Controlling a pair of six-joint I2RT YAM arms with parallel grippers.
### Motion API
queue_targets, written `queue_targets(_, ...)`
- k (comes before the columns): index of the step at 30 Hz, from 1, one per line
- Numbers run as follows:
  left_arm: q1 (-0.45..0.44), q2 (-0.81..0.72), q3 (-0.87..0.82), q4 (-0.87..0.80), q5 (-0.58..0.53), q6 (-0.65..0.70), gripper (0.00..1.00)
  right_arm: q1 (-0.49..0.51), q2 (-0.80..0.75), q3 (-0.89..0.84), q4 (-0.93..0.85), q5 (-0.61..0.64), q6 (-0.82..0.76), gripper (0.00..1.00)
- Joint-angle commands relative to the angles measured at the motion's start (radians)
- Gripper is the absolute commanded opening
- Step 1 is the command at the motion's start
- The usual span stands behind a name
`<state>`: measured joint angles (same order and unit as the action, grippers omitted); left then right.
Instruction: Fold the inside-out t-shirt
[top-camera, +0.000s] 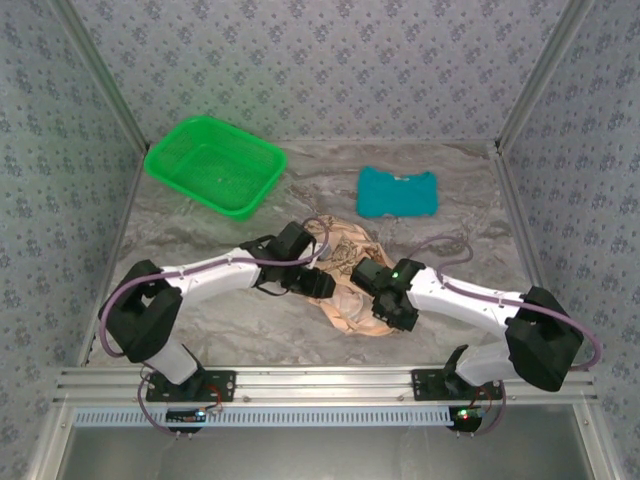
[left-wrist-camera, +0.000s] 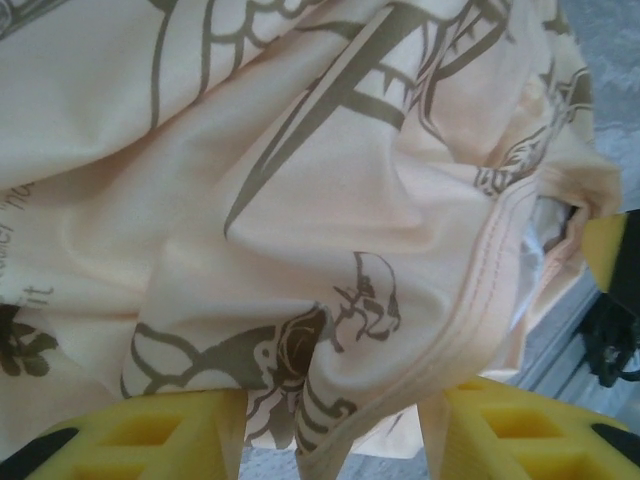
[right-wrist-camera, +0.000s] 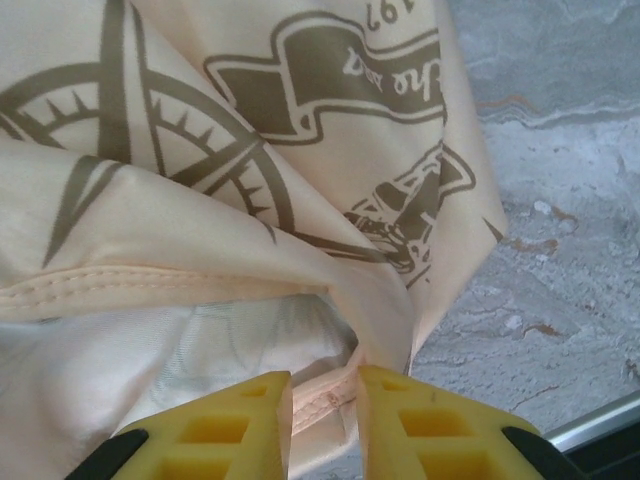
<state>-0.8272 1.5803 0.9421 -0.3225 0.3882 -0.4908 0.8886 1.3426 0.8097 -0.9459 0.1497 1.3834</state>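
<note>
Between right fingers (right-wrist-camera: 215, 430): t-shirt (right-wrist-camera: 250, 200) hem, not pinched.

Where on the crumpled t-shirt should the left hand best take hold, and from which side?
Probably the stitched hem of the t-shirt: it is a doubled, firm-looking edge that stands clear of the bunched cloth. Come from the robot's left side, where the left hand straddles it with fingers apart.
</note>
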Motion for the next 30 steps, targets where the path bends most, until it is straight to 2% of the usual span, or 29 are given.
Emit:
queue_targets(1,-0.015,0.030,0.033,-0.054,-0.068,0.034,0.49,0.010,-0.008,0.013,-0.066,0.002,0.045,0.33)
queue_targets(3,-0.018,0.042,0.041,-0.060,-0.086,0.029,0.47,0.012,-0.012,0.006,-0.051,-0.003,0.049,0.34)
queue_targets(4,-0.016,0.047,0.044,-0.060,-0.093,0.025,0.43,0.010,-0.004,-0.006,-0.041,-0.023,0.051,0.34)
queue_targets(7,-0.016,0.051,0.053,-0.059,-0.094,0.020,0.17,-0.028,0.020,-0.050,0.010,-0.037,0.043,0.24)
queue_targets(9,-0.016,0.045,0.057,-0.061,-0.083,0.021,0.08,-0.039,0.019,-0.070,0.025,-0.017,0.047,0.19)
queue_targets(12,-0.017,0.027,0.069,-0.080,-0.072,0.031,0.00,-0.048,0.013,-0.086,0.012,0.006,0.055,0.17)
queue_targets(15,-0.018,0.000,0.091,-0.111,-0.064,0.049,0.00,-0.050,0.007,-0.095,0.015,0.022,0.048,0.18)
queue_targets(16,-0.016,-0.009,0.102,-0.123,-0.053,0.057,0.00,-0.053,0.005,-0.099,0.021,0.020,0.046,0.20)
queue_targets(18,-0.016,-0.030,0.121,-0.136,-0.028,0.064,0.00,-0.058,0.000,-0.100,0.056,0.026,0.018,0.31)
queue_targets(21,-0.013,-0.056,0.141,-0.140,0.008,0.065,0.00,-0.058,-0.010,-0.098,0.075,0.062,0.002,0.32)
queue_targets(22,-0.011,-0.059,0.147,-0.141,0.023,0.061,0.00,-0.065,-0.009,-0.110,0.091,0.051,-0.001,0.30)
queue_targets(25,-0.008,-0.067,0.163,-0.153,0.044,0.057,0.00,-0.085,-0.020,-0.129,0.143,0.033,-0.014,0.04)
queue_targets(26,-0.007,-0.073,0.171,-0.165,0.044,0.058,0.00,-0.084,-0.034,-0.116,0.120,0.042,-0.015,0.00)
queue_targets(30,0.012,-0.110,0.260,-0.249,0.015,0.072,0.00,-0.109,-0.108,-0.007,-0.026,0.054,-0.072,0.00)
